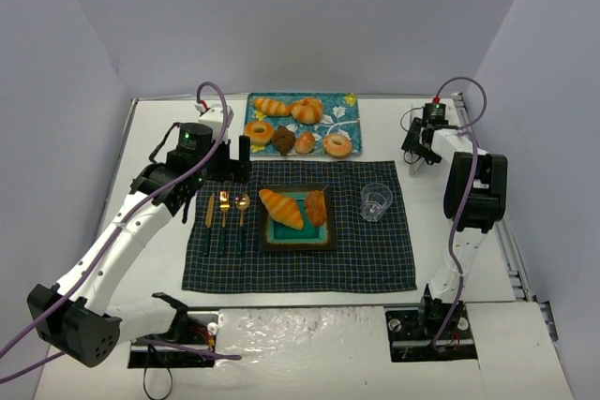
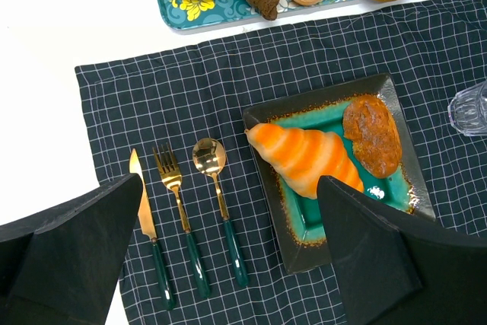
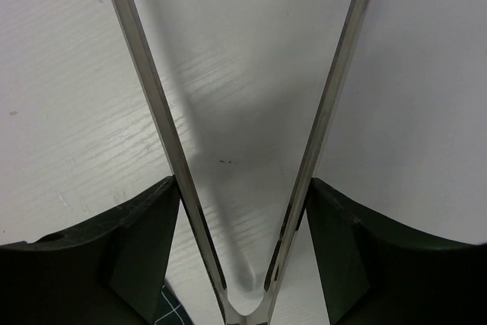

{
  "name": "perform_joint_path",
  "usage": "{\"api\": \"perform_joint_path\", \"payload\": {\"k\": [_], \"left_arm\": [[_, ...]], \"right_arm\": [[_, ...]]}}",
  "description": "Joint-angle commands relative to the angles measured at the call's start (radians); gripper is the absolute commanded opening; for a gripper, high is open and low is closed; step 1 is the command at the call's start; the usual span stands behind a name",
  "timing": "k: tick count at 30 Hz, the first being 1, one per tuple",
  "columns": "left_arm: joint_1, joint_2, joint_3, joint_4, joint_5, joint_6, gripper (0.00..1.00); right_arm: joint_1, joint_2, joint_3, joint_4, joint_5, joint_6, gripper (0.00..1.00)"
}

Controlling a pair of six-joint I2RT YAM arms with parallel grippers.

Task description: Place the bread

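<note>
Your placing looks close to done, if not finished: two breads already lie on the dark square plate in the middle of the checked placemat. One is an orange, ridged, cone-shaped roll lying slantwise across the teal centre. The other is a darker brown oval bun just beside it toward the plate's far right corner, and I cannot tell whether the two touch. Both rest flat, and the roll's tip hangs over the left rim. The remaining pastries, among them ring doughnuts and a chocolate-brown piece, sit on the patterned tray beyond the placemat's far edge. Your right claw has hold of a pair of metal tongs, each finger pressed against the outside of one arm. The tongs fan into a wide V with nothing between them. They hang over bare white tabletop to the right of the placemat, well apart from both plate and tray. Your left claw hovers above the placemat with its fingers spread wide and holding nothing. The gold knife, fork and spoon lie below it in a neat row left of the plate. A clear glass stands to the plate's right. If the task wants only these breads, what is left for you is to set the tongs down. If it wants another, you must take the tongs to the tray.
</note>
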Motion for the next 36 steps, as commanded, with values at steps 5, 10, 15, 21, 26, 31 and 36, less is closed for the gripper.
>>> {"api": "perform_joint_path", "payload": {"k": [5, 10, 15, 21, 26, 31, 36], "left_arm": [[-0.005, -0.009, 0.019, 0.059, 0.010, 0.006, 0.97], [-0.005, -0.010, 0.019, 0.060, 0.010, 0.006, 0.97], [-0.005, -0.008, 0.018, 0.061, 0.009, 0.006, 0.97], [-0.005, -0.006, 0.017, 0.061, 0.007, 0.006, 0.97], [-0.004, -0.005, 0.017, 0.060, 0.009, 0.006, 0.97], [-0.005, -0.013, 0.018, 0.060, 0.006, 0.006, 0.97], [-0.005, -0.019, 0.017, 0.059, 0.001, 0.007, 0.97]], "right_arm": [[-0.006, -0.013, -0.023, 0.016, 0.011, 0.010, 0.69], [-0.005, -0.019, -0.022, 0.006, 0.013, 0.014, 0.84], [0.004, -0.067, -0.026, -0.005, 0.027, 0.018, 0.88], [0.019, -0.199, -0.042, -0.030, 0.045, 0.012, 0.89], [0.045, -0.375, -0.064, -0.026, -0.045, 0.007, 0.94], [0.165, -0.582, -0.088, -0.020, -0.117, -0.007, 1.00], [0.332, -0.760, -0.136, -0.014, -0.122, 0.018, 1.00]]}}
